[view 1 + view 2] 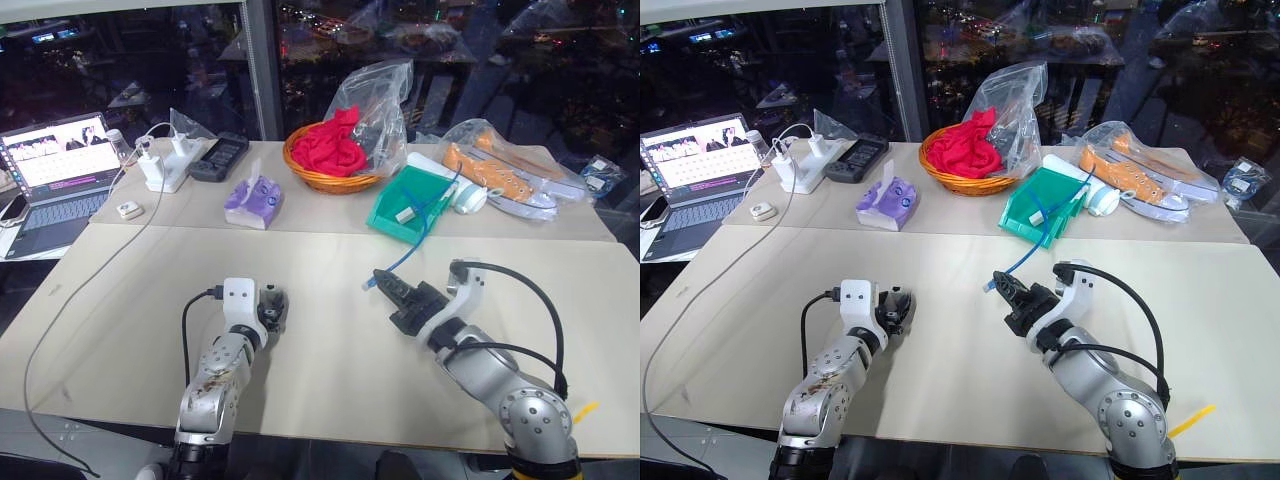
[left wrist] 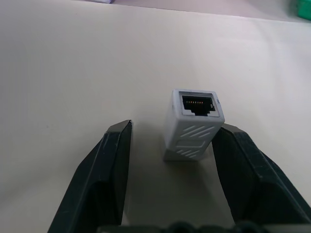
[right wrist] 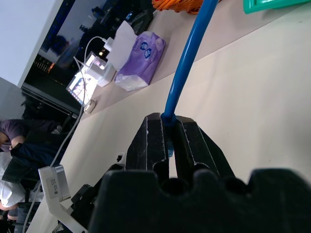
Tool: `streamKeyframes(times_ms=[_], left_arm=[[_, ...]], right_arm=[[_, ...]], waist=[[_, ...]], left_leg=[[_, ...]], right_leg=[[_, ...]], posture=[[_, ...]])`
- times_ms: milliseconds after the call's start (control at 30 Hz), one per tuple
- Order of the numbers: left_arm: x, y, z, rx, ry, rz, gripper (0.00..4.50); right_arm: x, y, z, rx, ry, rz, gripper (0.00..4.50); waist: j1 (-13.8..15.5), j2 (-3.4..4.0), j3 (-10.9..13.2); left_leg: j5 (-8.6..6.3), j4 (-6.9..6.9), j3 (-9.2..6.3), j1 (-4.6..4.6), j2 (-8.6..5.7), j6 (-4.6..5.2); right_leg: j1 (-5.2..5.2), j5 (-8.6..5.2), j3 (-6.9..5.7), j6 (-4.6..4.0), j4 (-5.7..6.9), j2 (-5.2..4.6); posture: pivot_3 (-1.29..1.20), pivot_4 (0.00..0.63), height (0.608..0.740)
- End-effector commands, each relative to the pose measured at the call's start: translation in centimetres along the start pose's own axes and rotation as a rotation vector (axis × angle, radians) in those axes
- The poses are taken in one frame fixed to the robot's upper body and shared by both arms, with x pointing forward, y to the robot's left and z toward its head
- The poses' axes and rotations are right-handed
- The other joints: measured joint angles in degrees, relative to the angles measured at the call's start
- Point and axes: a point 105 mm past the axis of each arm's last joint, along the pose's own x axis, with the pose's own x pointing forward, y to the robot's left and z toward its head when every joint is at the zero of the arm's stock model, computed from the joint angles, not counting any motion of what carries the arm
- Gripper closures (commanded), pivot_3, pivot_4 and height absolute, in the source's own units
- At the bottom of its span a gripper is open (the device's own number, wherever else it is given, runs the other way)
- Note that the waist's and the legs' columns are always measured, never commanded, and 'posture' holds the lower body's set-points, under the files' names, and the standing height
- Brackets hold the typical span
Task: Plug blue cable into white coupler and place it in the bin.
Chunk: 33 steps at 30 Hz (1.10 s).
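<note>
No legible brand name or writing is made out on any object; the white coupler [image 2: 193, 125] carries only moulded diagonal stripes on its side face, and its open socket, with a row of small contacts, faces up toward the wrist. The left gripper [image 1: 270, 306] is held low over the table [image 1: 320, 330] with its jaws partly spread; the coupler stands between the two fingers [image 2: 104, 174], close against the inner face of one and with a clear gap to the other, and whether it is touched by the near finger cannot be told. It is not clamped. The right gripper [image 1: 396, 292] is seen with its jaws pressed together on the blue cable [image 3: 187, 58], pinched near its plug end, which projects just past the fingertips. From the jaws the cable runs onward and away to the bin [image 1: 395, 218], where its far length is draped over the rim. A small white piece lies inside the bin. Beyond the left jaws, a purple tissue pack [image 1: 250, 200] is noted, then a white power strip with chargers [image 1: 162, 165], a black device [image 1: 220, 156] and an open laptop [image 1: 55, 175]. Farthest ahead of the right jaws, an orange wicker basket with red cloth [image 1: 330, 155] and bagged orange shoes [image 1: 495, 172] are recorded.
</note>
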Motion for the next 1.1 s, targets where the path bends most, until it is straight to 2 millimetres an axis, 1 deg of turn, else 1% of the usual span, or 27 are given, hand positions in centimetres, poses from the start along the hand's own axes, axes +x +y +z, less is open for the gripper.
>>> streamKeyframes(times_ms=[33,67,133,367,433,467,500,567,600,667,700,733,800,867,900,1000,1100], left_arm=[[-0.1,-0.1,-1.3,-0.013,0.048,-0.02,2.93],[-0.1,-0.2,-1.3,-0.013,0.046,-0.027,3.36],[-0.1,-0.2,-1.3,-0.009,0.048,-0.031,3.85],[0.2,-0.5,-1.0,0.006,0.037,-0.053,3.87],[0.3,-0.6,-0.7,0.025,0.021,-0.062,3.87],[0.4,-0.7,-0.2,0.019,-0.001,-0.069,3.87],[0.3,-1.7,1.3,0.042,-0.077,-0.13,3.87],[-0.2,-3.2,3.2,0.098,-0.186,-0.226,3.87],[-0.6,-4.1,3.9,0.127,-0.231,-0.283,3.87],[-1.8,-7.1,4.4,0.132,-0.268,-0.48,3.87],[-2.3,-8.1,4.2,0.149,-0.268,-0.555,3.87],[-2.6,-9.2,3.5,0.175,-0.238,-0.638,3.87],[-2.5,-10.5,1.6,0.229,-0.156,-0.738,3.87],[-2.1,-11.5,-0.1,0.283,-0.077,-0.827,3.87],[-1.8,-11.9,-0.8,0.302,-0.043,-0.859,3.87],[-1.4,-12.8,-2.0,0.328,0.003,-0.914,3.87],[-1.1,-13.9,-3.4,0.324,0.053,-0.968,3.87]], right_arm=[[-0.1,0.9,0.7,-0.008,-0.026,0.041,4.5],[-0.1,1.0,0.7,-0.007,-0.026,0.042,4.5],[-0.1,1.0,0.6,-0.007,-0.025,0.042,4.5],[0.0,0.9,0.7,-0.005,-0.029,0.039,4.5],[0.0,0.9,0.7,-0.006,-0.029,0.038,4.5],[0.0,0.9,0.7,-0.011,-0.028,0.04,4.5],[0.0,1.0,0.7,-0.025,-0.028,0.041,4.5],[0.0,1.2,0.8,-0.048,-0.029,0.04,4.5],[0.0,1.2,0.8,-0.06,-0.033,0.039,4.5],[-0.1,1.5,1.3,-0.102,-0.057,0.036,4.5],[-0.2,1.6,1.5,-0.13,-0.068,0.034,4.5],[-0.3,1.7,1.6,-0.177,-0.074,0.025,4.5],[-0.5,1.9,1.5,-0.242,-0.08,0.012,4.5],[-0.7,2.0,1.3,-0.262,-0.086,0.003,4.5],[-0.9,2.0,1.2,-0.273,-0.089,-0.007,4.5],[-1.3,1.9,1.0,-0.296,-0.095,-0.033,4.5],[-2.0,1.5,0.6,-0.323,-0.093,-0.075,4.5]], waist=[[0.0,0.0,0.0],[0.0,0.0,0.0],[0.0,0.0,0.0],[0.1,0.0,0.0],[0.2,0.0,0.0],[0.2,0.0,0.0],[0.2,0.0,0.0],[0.1,-0.01,0.0],[0.1,-0.01,0.0],[0.1,-0.01,0.0],[0.1,-0.01,0.0],[0.0,0.0,0.0],[-0.1,0.0,0.0],[-0.1,0.0,0.0],[-0.1,0.0,0.0],[-0.3,-0.01,0.0],[0.3,0.01,0.0]], left_leg=[[0.0,0.0,0.0,0.0,0.0,0.0],[0.0,0.0,0.0,-0.01,0.0,0.0],[0.0,0.0,0.0,-0.02,-0.01,0.0],[0.0,0.0,0.0,-0.03,-0.01,0.0],[0.0,0.0,0.0,-0.03,-0.01,0.0],[0.0,0.0,0.0,-0.03,-0.01,0.0],[0.0,0.0,0.0,-0.03,-0.01,0.0],[0.0,0.0,0.0,-0.06,0.0,-0.01],[0.01,0.0,0.0,-0.1,0.0,-0.02],[0.03,0.0,0.0,-0.14,0.0,-0.05],[0.05,0.0,0.0,-0.18,0.0,-0.09],[0.05,0.0,0.0,-0.2,0.0,-0.09],[0.05,0.0,0.0,-0.21,0.0,-0.09],[0.02,0.0,0.0,-0.2,0.0,-0.04],[0.01,0.0,0.0,-0.2,0.0,-0.01],[0.0,0.0,0.0,-0.21,0.0,0.0],[0.0,0.0,-0.01,-0.18,-0.01,0.0]], right_leg=[[0.0,0.0,0.0,0.0,0.0,0.0],[0.0,0.0,0.0,0.0,-0.01,0.0],[0.0,0.0,0.0,0.0,-0.03,0.0],[0.0,0.0,0.0,0.0,-0.05,0.0],[0.0,0.0,0.0,0.0,-0.05,0.0],[0.0,0.0,0.0,0.0,-0.05,0.0],[0.0,0.0,0.0,0.0,-0.05,0.0],[-0.03,0.0,0.0,0.0,-0.05,0.0],[-0.08,0.0,-0.01,0.0,-0.05,0.0],[-0.11,0.0,-0.02,0.0,-0.08,0.0],[-0.12,0.0,-0.02,0.0,-0.1,0.0],[-0.13,0.0,-0.02,0.0,-0.1,0.0],[-0.14,0.0,-0.02,0.0,-0.1,0.0],[-0.14,-0.01,-0.04,0.0,-0.11,0.0],[-0.13,-0.01,-0.04,0.0,-0.11,0.0],[-0.13,0.0,-0.04,0.0,-0.1,0.0],[-0.08,-0.01,-0.06,0.0,-0.11,0.0]], posture=[[0.0,0.15,0.74],[0.0,0.15,0.74],[0.0,0.15,0.74],[0.0,0.15,0.74],[0.0,0.15,0.74],[0.0,0.15,0.74],[0.0,0.15,0.74],[0.0,0.15,0.74],[0.0,0.15,0.74],[0.0,0.15,0.74],[0.0,0.15,0.74],[0.0,0.15,0.74],[0.0,0.15,0.74],[0.0,0.15,0.74],[0.0,0.15,0.74],[0.0,0.15,0.74],[0.0,0.15,0.74]])
